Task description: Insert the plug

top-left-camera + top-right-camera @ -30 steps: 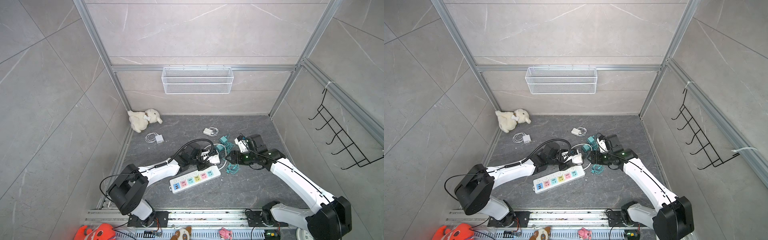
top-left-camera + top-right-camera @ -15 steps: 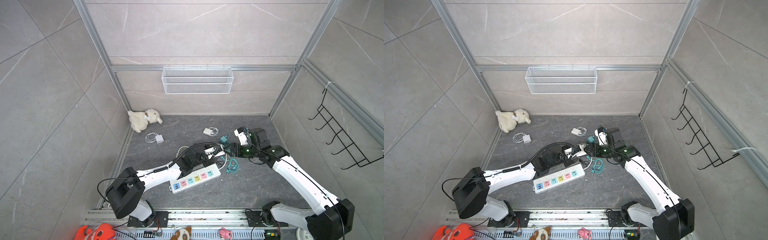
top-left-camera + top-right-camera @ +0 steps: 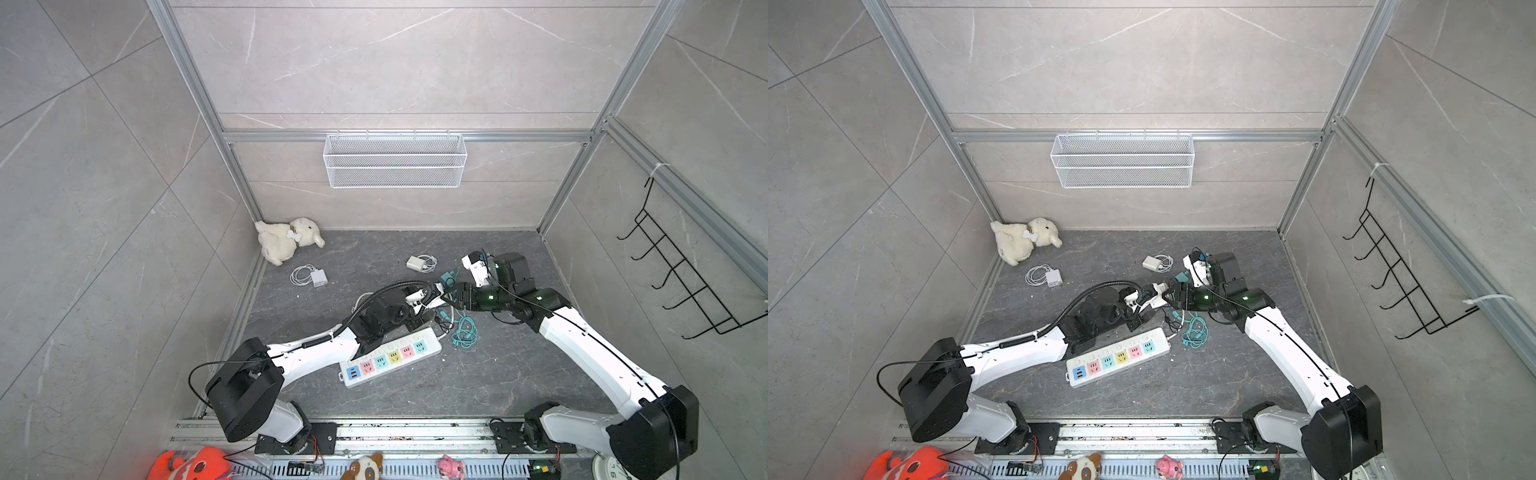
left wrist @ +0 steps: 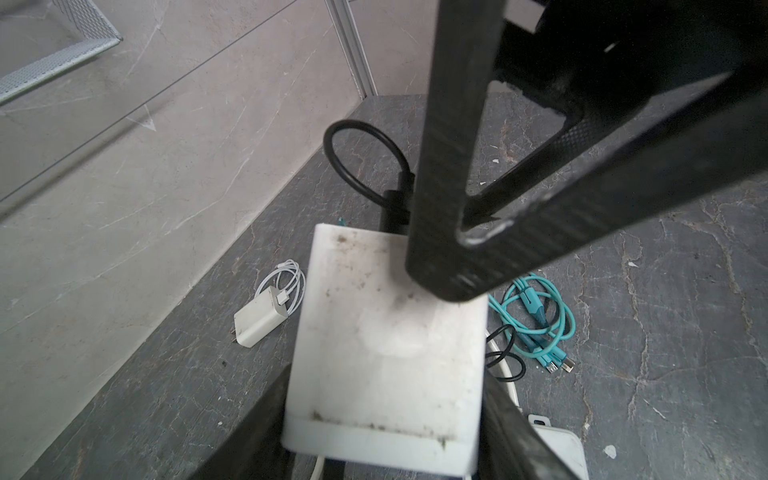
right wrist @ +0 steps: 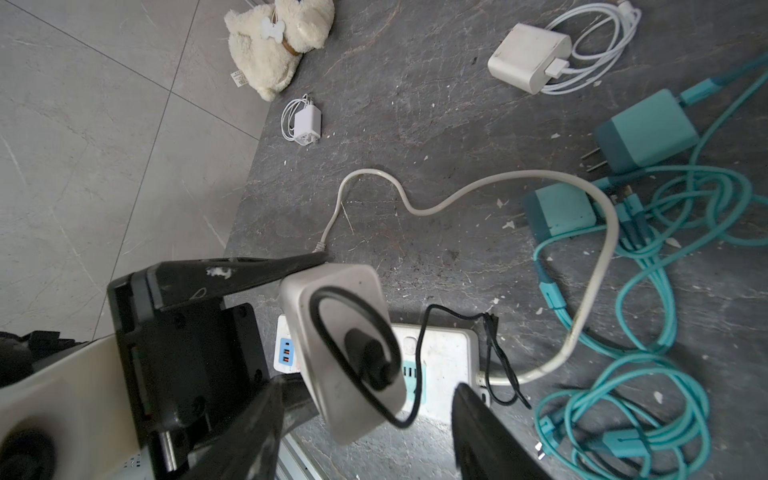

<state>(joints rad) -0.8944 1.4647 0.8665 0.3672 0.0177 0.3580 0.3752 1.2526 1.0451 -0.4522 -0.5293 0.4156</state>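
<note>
The plug (image 3: 436, 300) (image 3: 1156, 301) is a white block with a black cable coming out of its back. My left gripper (image 4: 386, 374) is shut on it and holds it above the floor, behind the white power strip (image 3: 390, 357) (image 3: 1119, 357) with coloured sockets. My right gripper (image 5: 368, 390) (image 3: 451, 297) faces it from the right, open. Its fingers (image 5: 478, 428) straddle the plug's (image 5: 345, 361) cable end, with a gap on one side. In the left wrist view a right finger (image 4: 440, 249) overlaps the plug's (image 4: 386, 332) top face.
Teal chargers and tangled teal cables (image 3: 463, 332) (image 5: 648, 137) lie right of the strip. Two white chargers with coiled cables (image 3: 419, 263) (image 3: 313, 276) and a plush dog (image 3: 286, 241) lie further back. A wire basket (image 3: 395, 160) hangs on the back wall and black hooks (image 3: 681, 282) on the right wall.
The left gripper has lifted the plug up and to the right. The right gripper has come in around the plug's cable end, and its jaws have narrowed a little.
</note>
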